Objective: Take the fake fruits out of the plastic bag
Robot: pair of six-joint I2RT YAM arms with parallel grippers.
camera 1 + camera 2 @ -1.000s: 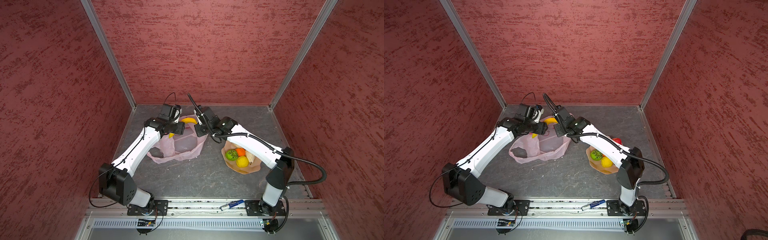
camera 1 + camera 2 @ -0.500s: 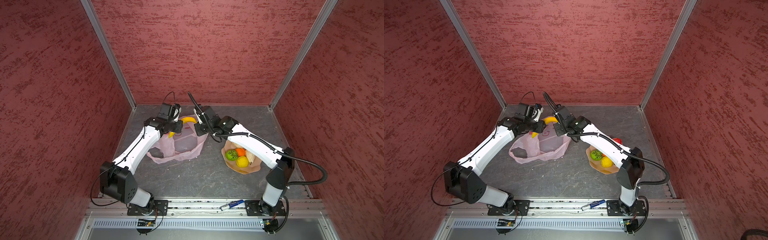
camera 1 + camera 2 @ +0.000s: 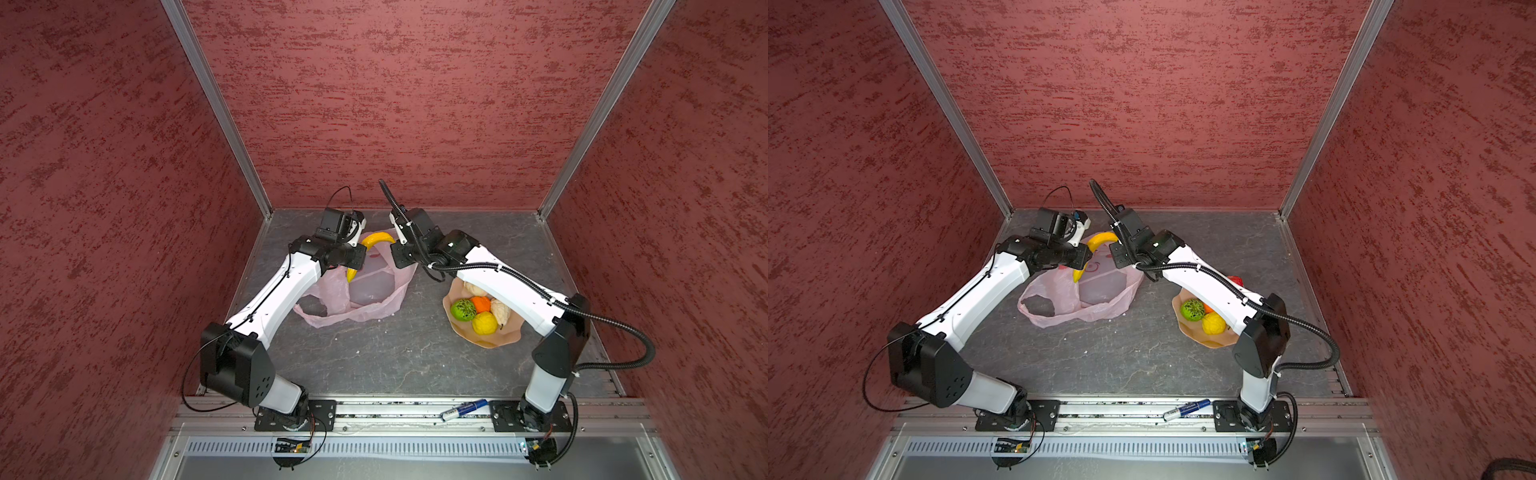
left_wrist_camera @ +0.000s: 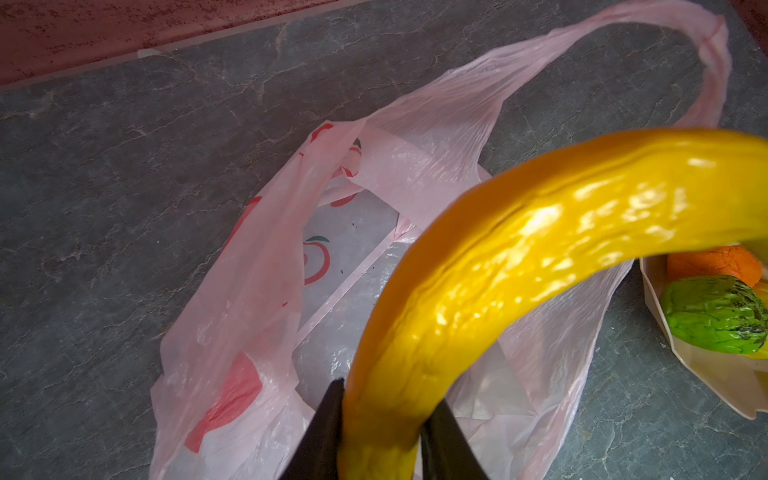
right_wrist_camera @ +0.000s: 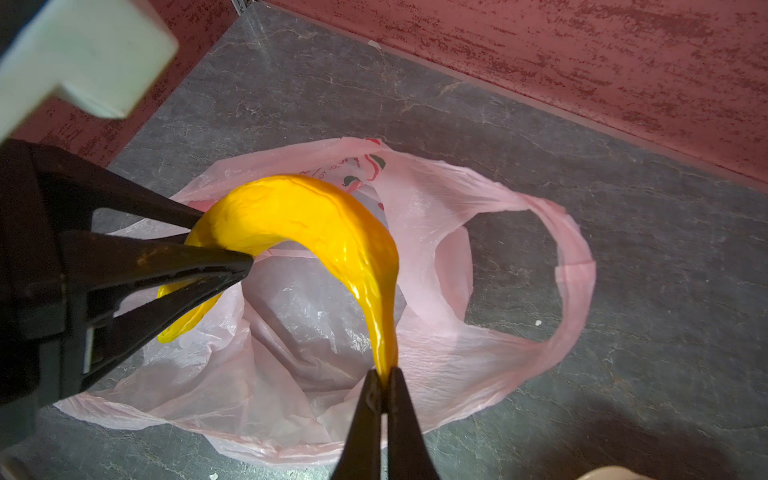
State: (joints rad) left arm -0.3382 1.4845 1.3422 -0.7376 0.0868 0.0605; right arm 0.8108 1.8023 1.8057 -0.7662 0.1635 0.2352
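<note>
Left end effector (image 4: 388,395) clamped across one end of banana (image 5: 316,216), right end effector (image 5: 384,374) pinched shut on its thin tip, above the plastic bag (image 5: 498,361) on surface (image 5: 644,216).

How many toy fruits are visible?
7: yellow banana held over pink plastic bag; green ball, orange piece, yellow lemon, two cream pieces in peach bowl; red one behind right arm, which may hide more.

A curved yellow toy banana (image 3: 1100,240) stretched between my left claw (image 3: 1084,261) and right claw (image 3: 1118,246), the crinkly translucent pink plastic bag (image 3: 1059,297) beneath them.
</note>
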